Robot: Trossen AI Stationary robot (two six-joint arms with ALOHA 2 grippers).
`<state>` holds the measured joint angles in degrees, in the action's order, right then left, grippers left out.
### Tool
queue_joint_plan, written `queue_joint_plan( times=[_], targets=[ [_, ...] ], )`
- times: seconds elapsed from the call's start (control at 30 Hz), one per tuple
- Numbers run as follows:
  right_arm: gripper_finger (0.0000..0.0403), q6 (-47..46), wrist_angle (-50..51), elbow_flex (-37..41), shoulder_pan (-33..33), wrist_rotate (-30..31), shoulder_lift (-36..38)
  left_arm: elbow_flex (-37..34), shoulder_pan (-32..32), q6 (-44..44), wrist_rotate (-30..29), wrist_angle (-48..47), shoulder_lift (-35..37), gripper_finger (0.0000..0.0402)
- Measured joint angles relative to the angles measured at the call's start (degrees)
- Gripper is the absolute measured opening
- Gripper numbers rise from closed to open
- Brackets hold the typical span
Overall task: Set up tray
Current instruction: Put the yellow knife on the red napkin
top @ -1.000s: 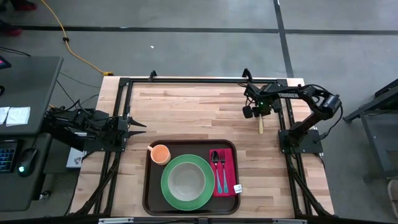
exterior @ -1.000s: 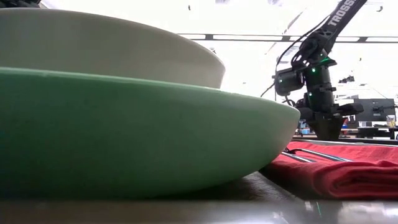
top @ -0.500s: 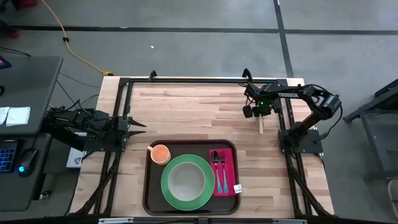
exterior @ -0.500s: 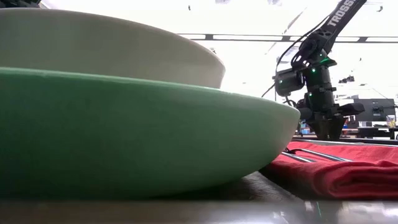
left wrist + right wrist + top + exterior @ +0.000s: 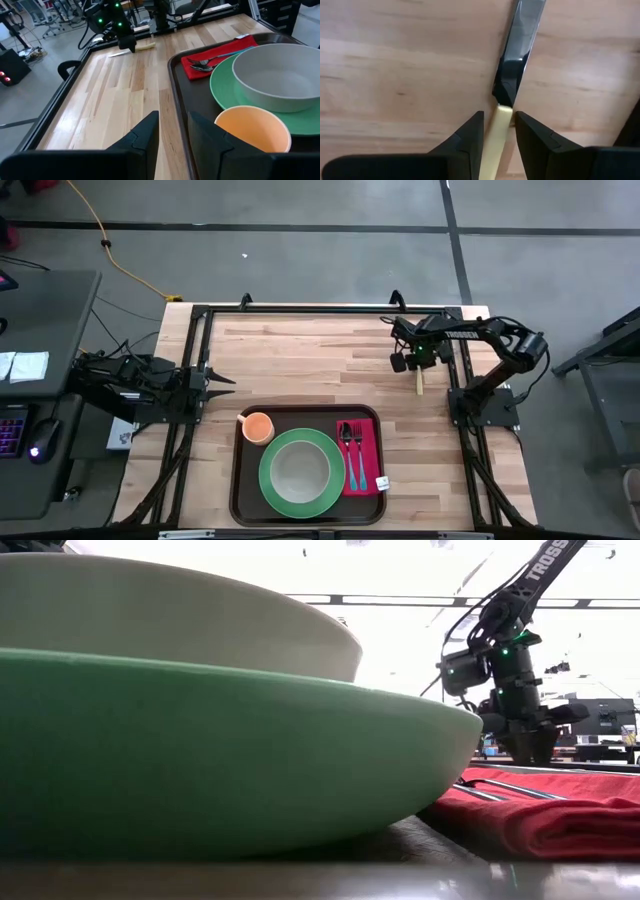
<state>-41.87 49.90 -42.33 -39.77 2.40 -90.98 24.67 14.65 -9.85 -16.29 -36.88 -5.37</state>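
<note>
Robot body, two arms. Right arm (image 5: 500,350): dark jointed links, black cables looping along the upper link, white lettering "TROSS" showing on the link in the low view, small green lights glowing at the wrist block. Right pincer (image 5: 497,131): two matte black wedge-shaped fingers, tapering to blunt tips. Left arm (image 5: 130,385): dark links trailing black cables. Left pincer (image 5: 172,131): two matching black angular fingers.
</note>
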Motion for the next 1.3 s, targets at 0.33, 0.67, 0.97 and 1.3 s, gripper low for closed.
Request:
queue_joint_plan(
  times=[0.33,0.67,0.97,1.3],
  targets=[
    [0.0093,-1.18,0.78,0.10,0.04,-0.19,-0.02,0.00,0.01,0.05,0.02,-0.02,0.01,0.0136],
    [0.0073,-1.17,-1.29,0.15,0.13,0.32,-0.04,0.00,0.00,0.09,0.04,0.80,0.01,0.0136],
    [0.0039,-1.18,-1.41,0.15,0.15,1.82,-0.03,0.00,0.01,0.16,0.07,0.81,0.01,0.0136],
    [0.0035,-1.28,-1.23,0.13,0.15,2.66,-0.02,0.00,0.01,0.18,0.33,0.83,0.00,0.0136]
  ],
)
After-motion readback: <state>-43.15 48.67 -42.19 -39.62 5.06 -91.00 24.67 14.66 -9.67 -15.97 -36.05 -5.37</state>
